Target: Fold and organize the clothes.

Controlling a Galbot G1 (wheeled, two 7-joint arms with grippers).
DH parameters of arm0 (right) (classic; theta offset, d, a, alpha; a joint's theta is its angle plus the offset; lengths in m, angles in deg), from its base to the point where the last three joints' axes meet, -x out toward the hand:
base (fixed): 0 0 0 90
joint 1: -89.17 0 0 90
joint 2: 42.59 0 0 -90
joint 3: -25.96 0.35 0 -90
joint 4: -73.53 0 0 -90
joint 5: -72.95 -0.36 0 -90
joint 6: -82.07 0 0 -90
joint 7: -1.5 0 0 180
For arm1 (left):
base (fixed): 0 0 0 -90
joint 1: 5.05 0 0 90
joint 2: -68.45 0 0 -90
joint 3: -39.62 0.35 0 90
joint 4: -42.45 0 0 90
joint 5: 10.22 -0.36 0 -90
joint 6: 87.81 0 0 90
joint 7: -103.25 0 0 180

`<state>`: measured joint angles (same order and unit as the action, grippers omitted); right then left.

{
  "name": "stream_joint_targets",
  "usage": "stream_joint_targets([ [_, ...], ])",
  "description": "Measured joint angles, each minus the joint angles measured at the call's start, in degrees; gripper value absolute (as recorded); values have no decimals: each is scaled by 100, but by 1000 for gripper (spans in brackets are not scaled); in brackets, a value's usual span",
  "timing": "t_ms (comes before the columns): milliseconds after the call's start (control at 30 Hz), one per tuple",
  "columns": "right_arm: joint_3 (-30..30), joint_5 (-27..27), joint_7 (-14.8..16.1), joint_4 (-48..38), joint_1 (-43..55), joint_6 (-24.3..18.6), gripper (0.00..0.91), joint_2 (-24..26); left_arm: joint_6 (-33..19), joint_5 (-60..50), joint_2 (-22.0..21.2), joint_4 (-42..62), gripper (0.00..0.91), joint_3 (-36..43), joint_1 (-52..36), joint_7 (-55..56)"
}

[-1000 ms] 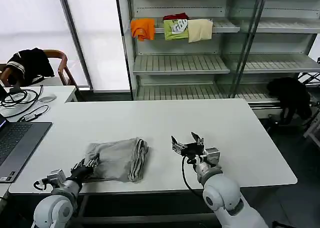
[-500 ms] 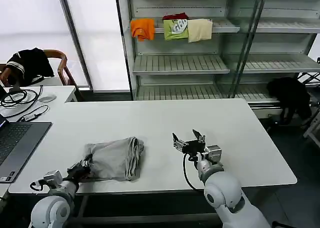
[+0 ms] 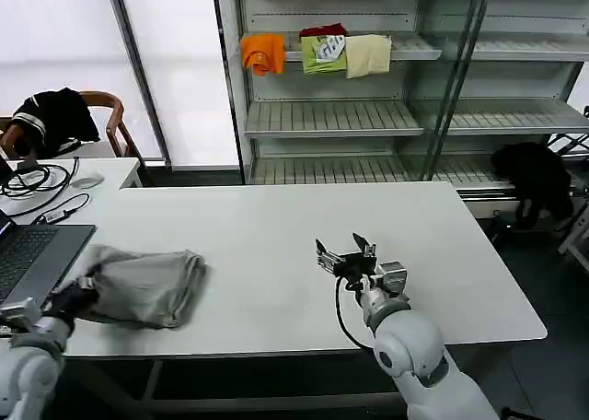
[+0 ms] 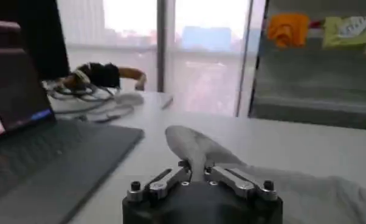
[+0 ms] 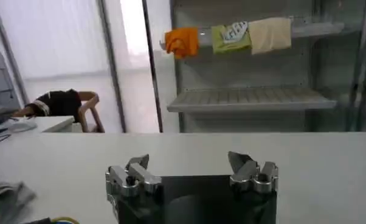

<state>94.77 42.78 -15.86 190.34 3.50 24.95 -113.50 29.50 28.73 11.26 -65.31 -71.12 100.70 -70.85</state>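
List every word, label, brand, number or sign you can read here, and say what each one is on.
None can be read.
Green folded garment on the shelf: white print, too blurred to read.
Laptop: key markings too small to read.
Grey T-shirt: no print showing.

T-shirt (image 3: 143, 286): soft grey cloth, matt, creased
Table (image 3: 276, 227): smooth, white, matt
Shelves (image 3: 331, 116): slatted, pale metal
Chair (image 3: 115, 116): wood
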Motion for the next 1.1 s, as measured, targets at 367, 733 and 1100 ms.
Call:
stream_joint_targets([
  [367, 117, 11, -20, 40, -197, -63, 907, -11, 13, -218, 633, -126, 10, -484, -157, -72],
  [733, 350, 155, -60, 104, -540, -74, 907, -135, 196, -446, 477, -965, 10, 771, -289, 253],
  [1100, 590, 498, -97, 160, -854, -8, 907, -320, 399, -833, -346, -1146, 10, 3260, -1007, 886],
])
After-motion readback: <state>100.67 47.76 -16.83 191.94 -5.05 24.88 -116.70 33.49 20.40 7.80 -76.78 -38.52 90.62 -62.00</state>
